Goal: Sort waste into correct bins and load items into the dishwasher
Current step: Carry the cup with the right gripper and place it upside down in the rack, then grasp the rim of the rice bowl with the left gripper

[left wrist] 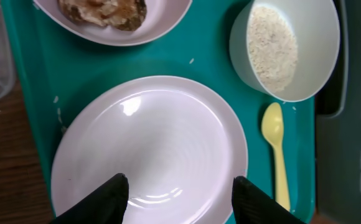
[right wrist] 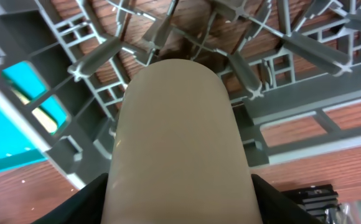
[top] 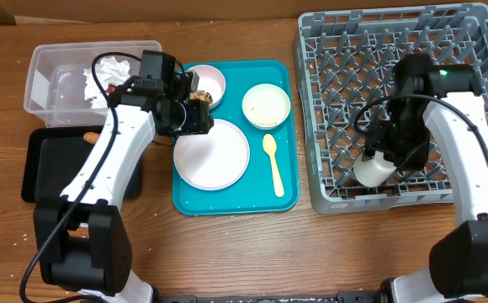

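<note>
Cup [right wrist: 177,143] between right gripper [right wrist: 177,205] jaws, rack [top: 471,50] near-left corner; left gripper [left wrist: 179,199] jaws apart, empty, above plate [left wrist: 149,137].

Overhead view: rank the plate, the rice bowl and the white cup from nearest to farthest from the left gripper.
1. plate, right beneath the left gripper.
2. rice bowl, at the tray's far right corner.
3. cup, far right, in the rack.

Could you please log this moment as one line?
left gripper open above plate | right gripper holds cup in dish rack
</note>
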